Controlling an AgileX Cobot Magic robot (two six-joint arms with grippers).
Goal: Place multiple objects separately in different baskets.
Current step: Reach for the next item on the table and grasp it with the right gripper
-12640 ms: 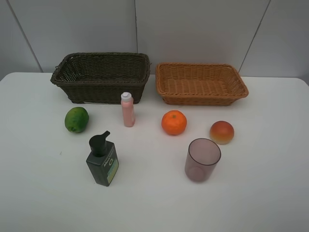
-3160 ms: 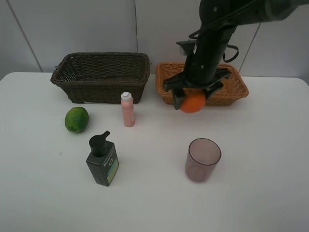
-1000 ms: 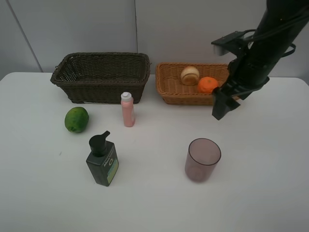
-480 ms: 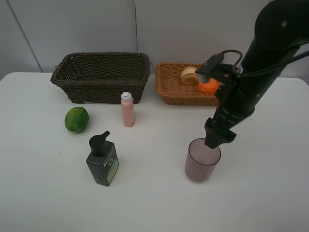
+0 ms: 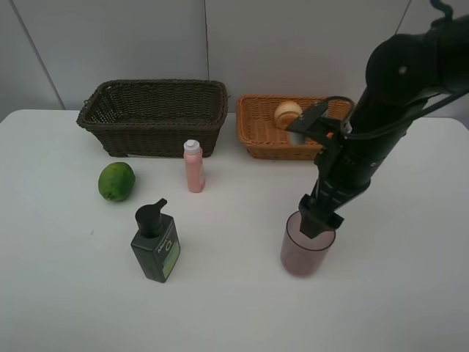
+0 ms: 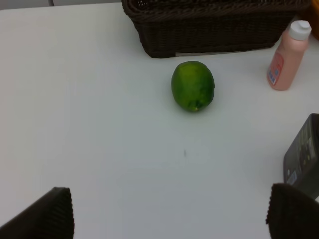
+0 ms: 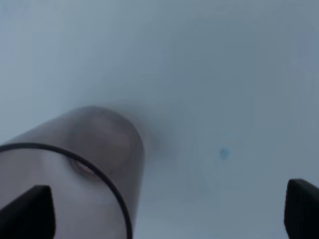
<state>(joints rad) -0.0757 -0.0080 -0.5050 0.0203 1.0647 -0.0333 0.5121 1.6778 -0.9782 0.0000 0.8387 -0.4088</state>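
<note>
The right gripper (image 5: pixel 316 224) has been dropping from beside the light orange-tan basket (image 5: pixel 260 139) a second ago and is now sitting at the mouth of the translucent purplish cup (image 5: pixel 302 258), lower than half a second ago. Its jaws are standing wide apart. In the right wrist view one dark finger (image 7: pixel 27 209) is showing within the cup's thin dark rim and the other outside it, so they are straddling the wall without pinching it.

The cup, a smooth straight-sided tumbler, is standing upright at 5 o'clock from the middle of the white table (image 5: pixel 66 293), where it stood at the start.

The two rectangular woven wicker baskets are lying at 11 and 1 o'clock. The dark brown basket (image 5: pixel 154 121) is deeper; the tan one is shallower. The red-yellow round fruit (image 5: pixel 287 112), first on the table, is now resting in the tan basket, its pale side showing. The orange, seen there a second ago, is hidden behind the arm.

The green round fruit (image 5: pixel 116 181), finely dimpled, is resting at 9 o'clock. The slim pink white-capped bottle (image 5: pixel 193 167) is standing at 6 o'clock from the dark basket. The dark green pump bottle (image 5: pixel 155 246) is standing at 7 o'clock, cut off in the left wrist view.

The left gripper (image 6: pixel 172 216) is holding nothing, its fingers spread wide, only their tips showing.
</note>
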